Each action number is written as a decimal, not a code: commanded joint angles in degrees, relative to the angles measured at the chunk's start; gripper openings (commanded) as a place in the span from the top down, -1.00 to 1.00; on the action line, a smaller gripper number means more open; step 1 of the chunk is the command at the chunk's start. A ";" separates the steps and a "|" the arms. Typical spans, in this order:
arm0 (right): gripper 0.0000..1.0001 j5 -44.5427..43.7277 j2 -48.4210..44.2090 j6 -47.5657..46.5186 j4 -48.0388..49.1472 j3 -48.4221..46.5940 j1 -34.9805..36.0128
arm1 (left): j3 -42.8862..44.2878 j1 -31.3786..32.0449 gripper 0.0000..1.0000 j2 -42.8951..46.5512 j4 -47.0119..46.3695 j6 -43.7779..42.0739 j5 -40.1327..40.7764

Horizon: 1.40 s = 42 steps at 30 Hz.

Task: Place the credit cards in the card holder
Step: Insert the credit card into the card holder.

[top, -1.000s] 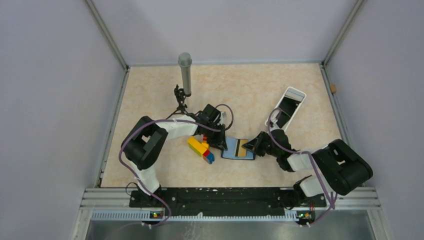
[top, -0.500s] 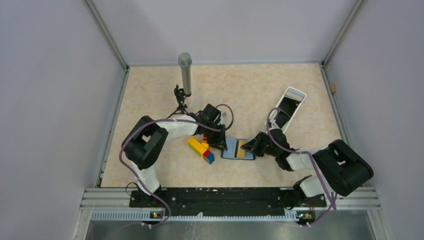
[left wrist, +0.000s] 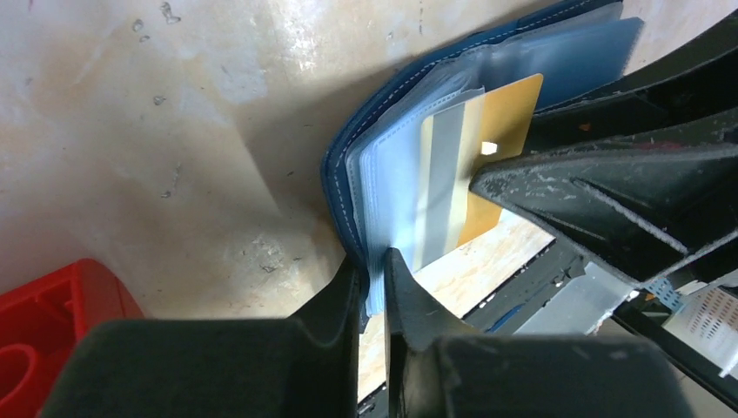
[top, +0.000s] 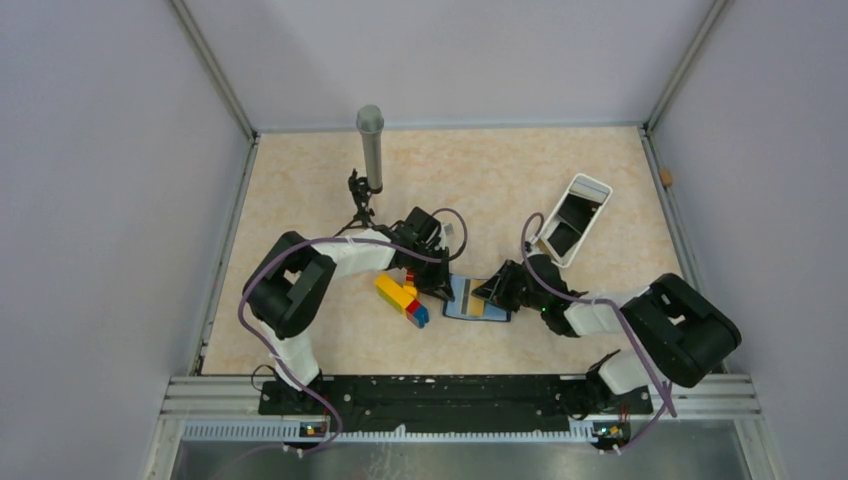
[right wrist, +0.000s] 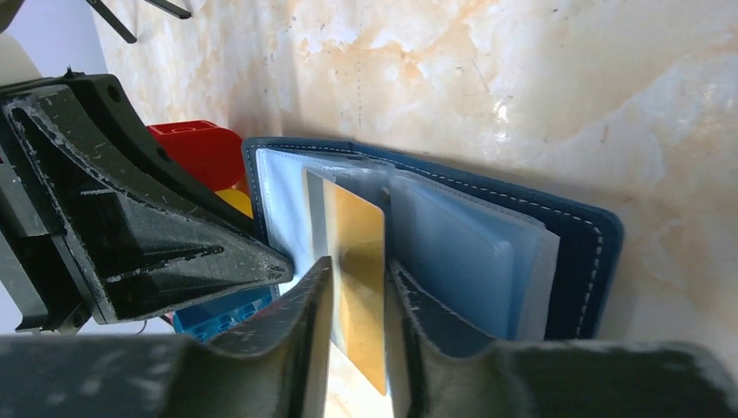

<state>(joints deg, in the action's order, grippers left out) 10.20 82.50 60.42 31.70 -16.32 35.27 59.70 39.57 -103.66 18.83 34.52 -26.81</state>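
yellow-gold card point(right wrist: 358, 231), between the opening fingers of the right gripper point(right wrist: 358, 277), sits partly inside a clear slot of the open card holder point(right wrist: 579, 252), whose opposite edge the left gripper point(left wrist: 372, 266) pinches on the table point(right wrist: 522, 70).

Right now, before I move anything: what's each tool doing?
Left tool: closed, pinching the edge of the card holder.
Right tool: opening, letting go of the gold card.
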 commanded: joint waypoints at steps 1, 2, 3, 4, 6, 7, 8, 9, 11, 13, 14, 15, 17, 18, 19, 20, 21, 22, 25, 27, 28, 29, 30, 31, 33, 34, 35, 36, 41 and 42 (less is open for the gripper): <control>0.36 -4.22 -1.47 -3.47 -11.82 -0.91 1.65 | 0.33 0.09 0.89 -1.45 -2.29 -0.82 -0.56; 0.30 -5.04 -2.64 -3.94 -13.50 -1.13 1.65 | 0.33 0.14 0.92 -1.53 -2.09 -0.78 -0.26; 0.25 -6.06 -4.02 -4.64 -15.43 -1.52 1.65 | 0.37 0.10 0.93 -1.57 -1.97 -0.82 -0.06; 0.20 -6.89 -5.31 -5.33 -17.31 -2.01 1.69 | 0.33 0.09 0.94 -1.70 -1.96 -0.78 -0.01; 0.11 -8.53 -7.73 -6.73 -20.82 -2.99 1.65 | 0.33 0.07 0.98 -1.96 -1.95 -0.67 -0.04; 0.07 -9.20 -8.63 -7.39 -22.36 -3.48 1.74 | 0.33 0.07 0.99 -2.05 -2.00 -0.61 -0.15; 0.05 -9.77 -9.41 -7.87 -23.75 -3.98 1.74 | 0.33 0.09 1.00 -2.07 -2.04 -0.61 -0.25; 0.02 -9.91 -9.95 -8.22 -24.82 -4.29 1.78 | 0.33 0.09 1.00 -2.12 -2.04 -0.57 -0.22; -0.01 -11.23 -10.49 -8.71 -26.59 -4.84 1.90 | 0.41 0.07 1.00 -2.08 -2.09 -0.51 -0.26; 0.01 -11.15 -10.18 -8.60 -26.50 -4.95 2.11 | 0.37 0.12 1.00 -1.99 -2.13 -0.51 -0.26; 0.06 -10.85 -9.82 -8.47 -26.25 -4.95 2.21 | 0.43 0.07 1.00 -1.99 -2.08 -0.60 -0.34; 0.10 -10.42 -9.28 -8.35 -25.97 -5.12 2.46 | 0.39 0.13 1.00 -1.99 -2.12 -0.60 -0.33; 0.15 -10.37 -7.83 -8.15 -25.27 -5.60 2.88 | 0.41 0.12 0.98 -2.02 -2.20 -0.60 -0.58; 0.18 -8.95 -7.06 -8.05 -24.85 -5.92 3.14 | 0.48 0.12 0.94 -2.07 -2.23 -0.60 -0.73; 0.22 -8.55 -6.35 -8.00 -24.53 -6.27 3.41 | 0.54 0.12 0.90 -2.15 -2.22 -0.60 -0.90; 0.24 -8.39 -5.84 -7.74 -24.28 -6.83 3.78 | 0.58 0.12 0.85 -2.14 -2.22 -0.62 -1.04; 0.25 -8.31 -5.45 -7.51 -24.36 -7.43 4.30 | 0.66 0.07 0.78 -2.16 -2.22 -0.61 -1.13; 0.26 -8.38 -5.14 -7.39 -24.51 -8.09 4.78 | 0.68 0.07 0.74 -2.09 -2.21 -0.64 -1.22; 0.28 -9.04 -4.64 -7.00 -25.34 -10.55 6.09 | 0.85 0.09 0.65 -1.99 -2.20 -0.76 -1.46; 0.28 -9.20 -4.19 -6.59 -25.37 -11.66 6.90 | 1.06 0.07 0.62 -1.98 -2.22 -0.77 -1.76; 0.28 -9.36 -3.97 -6.41 -25.37 -12.05 7.30 | 1.10 0.07 0.59 -1.99 -2.22 -0.82 -1.89; 0.28 -9.40 -3.56 -6.32 -25.23 -12.49 7.62 | 1.19 0.07 0.58 -1.99 -2.30 -0.81 -2.00; 0.28 -9.36 -3.19 -6.23 -25.08 -12.89 7.98 | 1.16 0.11 0.57 -1.99 -2.35 -0.82 -2.13; 0.28 -9.32 -2.73 -6.16 -24.97 -13.33 8.16 | 1.21 0.07 0.56 -1.92 -2.39 -0.82 -2.18; 0.28 -9.32 -1.80 -6.11 -24.77 -14.13 8.55 | 1.21 0.07 0.51 -1.70 -2.64 -0.86 -2.43; 0.28 -9.44 -1.47 -6.05 -24.63 -14.44 8.71 | 1.21 0.07 0.49 -1.53 -2.80 -0.86 -2.59; 0.28 -9.49 -1.25 -5.98 -24.44 -14.64 8.92 | 1.19 0.07 0.47 -1.36 -2.91 -0.90 -2.67; 0.29 -9.56 -1.11 -5.73 -24.10 -14.74 8.94 | 1.13 0.13 0.46 -1.17 -3.04 -0.94 -2.72; 0.45 -9.73 -1.45 -4.07 -21.52 -14.35 9.03 | 1.07 0.13 0.43 -0.82 -3.61 -0.91 -3.49; 0.48 -9.82 -1.60 -3.52 -20.77 -14.09 9.03 | 1.06 0.12 0.43 -0.91 -3.77 -0.76 -3.84</control>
<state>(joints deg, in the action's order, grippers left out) -0.43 80.38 54.50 7.16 -29.06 42.96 59.81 39.46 -105.14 17.12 34.54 -29.34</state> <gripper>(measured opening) 0.286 0.284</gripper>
